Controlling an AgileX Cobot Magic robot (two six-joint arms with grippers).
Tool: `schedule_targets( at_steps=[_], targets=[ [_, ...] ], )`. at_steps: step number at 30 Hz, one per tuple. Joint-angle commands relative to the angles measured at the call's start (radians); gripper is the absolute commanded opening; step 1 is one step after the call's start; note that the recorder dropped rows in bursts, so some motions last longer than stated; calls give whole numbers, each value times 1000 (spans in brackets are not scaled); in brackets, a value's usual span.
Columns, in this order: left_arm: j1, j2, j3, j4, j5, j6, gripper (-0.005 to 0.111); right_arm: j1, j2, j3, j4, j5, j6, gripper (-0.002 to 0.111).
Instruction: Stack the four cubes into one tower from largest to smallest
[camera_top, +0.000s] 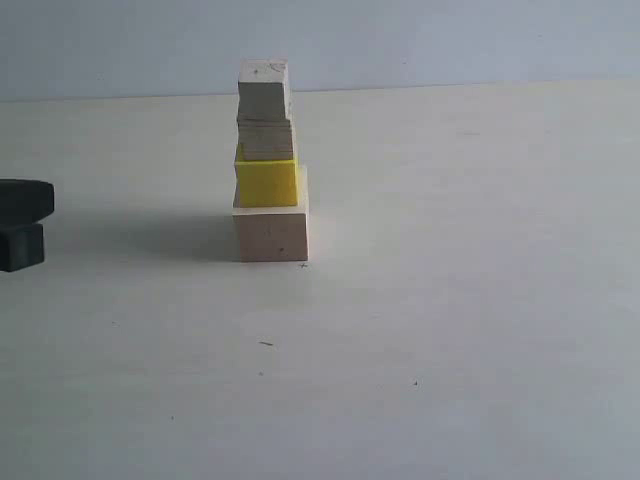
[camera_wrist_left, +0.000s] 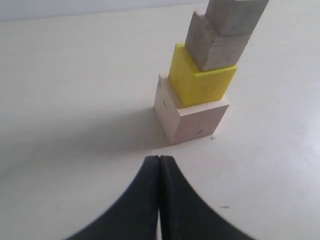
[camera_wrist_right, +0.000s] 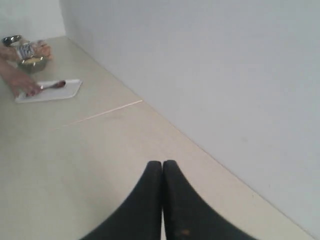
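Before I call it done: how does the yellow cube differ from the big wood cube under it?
Colour: the yellow cube is bright yellow; the big wood cube is pale bare wood.
Size: the big wood cube is wider than the yellow cube.
Place: the big wood cube stands on the table; the yellow cube rests on it, toward its left edge in the exterior view.
Both sit flat and upright.
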Motion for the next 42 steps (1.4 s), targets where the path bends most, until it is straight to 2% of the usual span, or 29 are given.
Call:
schedule_targets(
  at_steps=[1,7,12,16,20,22,26,31,38,42],
  targets=[
    [-1,3,4,78,-120,0,0,-15,-68,3,-11,86,185,0],
    [-1,3,-114,98,-58,-11,0,-15,-212,117,-11,367,205,0],
    [2,3,-247,194,-44,-7,0,-15,-374,243,-11,508,100,0],
    [63,3,-342,209,-44,-7,0,-15,-521,323,-11,581,19,0],
    [155,-3,-410,224,-56,-1,0,-15,-686,365,-11,667,0,0],
    [177,-26,-416,245,-105,-1,0,-15,-779,384,-11,682,-26,0],
    [177,-108,-416,270,-186,-1,0,-15,-948,425,-11,689,-32,0],
    [177,-236,-416,309,-197,-1,0,-15,-1134,492,-11,754,-32,0],
    [181,-389,-416,412,-51,-4,0,-15,-1276,582,-11,765,-79,0],
    [218,-450,-416,456,65,-4,0,-15,-1313,631,-11,762,-78,0]
  ],
)
